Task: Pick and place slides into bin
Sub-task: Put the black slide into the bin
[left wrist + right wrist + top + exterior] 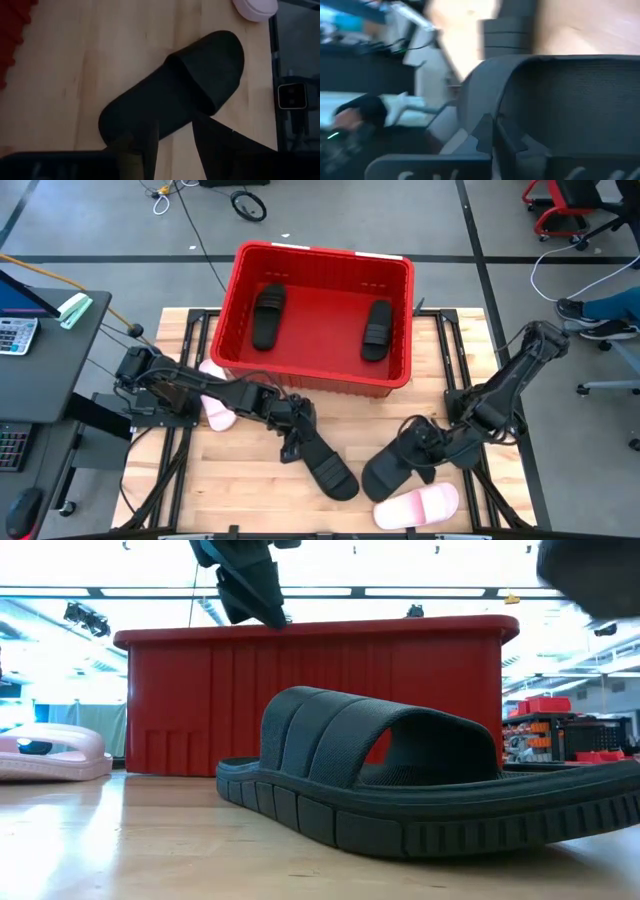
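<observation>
The bin [318,375], a bright red crate with ribbed walls and a thick rim, stood at the far middle of the wooden tabletop [240,480]. Two matte black slides lay inside it on the floor, one toward the left [268,316] and one toward the right [377,330], well apart.

In front of the bin, a third black slide [325,461] lay slanted on the tabletop. The left gripper [291,442] hovered well above its heel end; in the left wrist view its jaws straddled the edge of the sole, part-way shut, and did not yet grip it. A fourth black slide [393,463], with a wide strap, was held up in the air just to its right, and the right gripper [428,446] had its jaws clenched on it.

One pale pink slide [417,507] lay at the near edge, to the right of the third slide. The other pink slide [216,406] lay left of the bin, partly under the left arm.
</observation>
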Action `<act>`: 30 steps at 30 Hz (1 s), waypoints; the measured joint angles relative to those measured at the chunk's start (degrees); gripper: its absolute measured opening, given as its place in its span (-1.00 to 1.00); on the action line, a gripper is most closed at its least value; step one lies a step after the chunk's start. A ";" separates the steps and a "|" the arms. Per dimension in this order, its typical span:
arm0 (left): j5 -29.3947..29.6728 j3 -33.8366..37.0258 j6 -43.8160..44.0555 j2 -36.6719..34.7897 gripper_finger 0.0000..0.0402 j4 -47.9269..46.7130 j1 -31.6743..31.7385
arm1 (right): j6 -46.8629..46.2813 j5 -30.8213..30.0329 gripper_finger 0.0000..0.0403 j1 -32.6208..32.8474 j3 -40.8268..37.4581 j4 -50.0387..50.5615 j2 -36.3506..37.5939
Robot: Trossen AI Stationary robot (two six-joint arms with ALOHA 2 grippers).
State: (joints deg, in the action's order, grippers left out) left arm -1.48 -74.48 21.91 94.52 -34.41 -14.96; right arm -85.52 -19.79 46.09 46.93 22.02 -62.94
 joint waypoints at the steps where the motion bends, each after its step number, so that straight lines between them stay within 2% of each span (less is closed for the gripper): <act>1: 0.00 0.00 0.00 0.00 -0.39 0.00 -0.29 | 1.65 0.02 -0.98 0.25 2.07 0.07 -0.39; 6: -0.02 0.00 -0.01 0.00 -0.44 0.04 -1.68 | 10.07 0.21 -0.98 1.00 11.60 1.97 -4.03; 9: -0.02 0.00 -0.02 0.00 -0.47 0.04 -2.44 | 14.35 -0.27 -0.98 0.71 16.99 7.97 -6.90; 12: -0.02 -0.01 0.72 0.00 -0.50 0.04 -3.36 | 14.79 -7.13 -0.98 -0.26 21.92 17.12 -9.85; 14: -0.01 -0.01 1.56 0.00 -0.52 0.07 -4.04 | 14.84 -9.31 -0.98 -1.64 24.05 21.36 -11.46; 26: -0.08 0.00 3.27 0.00 -0.68 0.00 -7.64 | 29.93 -8.79 -0.98 -10.80 26.78 25.36 -14.31; 30: -0.02 0.00 4.54 0.00 -0.72 -0.02 -9.22 | 38.95 -8.50 -0.98 -14.27 26.78 25.66 -14.31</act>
State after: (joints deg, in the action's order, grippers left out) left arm -1.50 -74.48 26.45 94.52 -34.44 -24.17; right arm -46.57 -28.29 31.82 73.71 47.68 -77.25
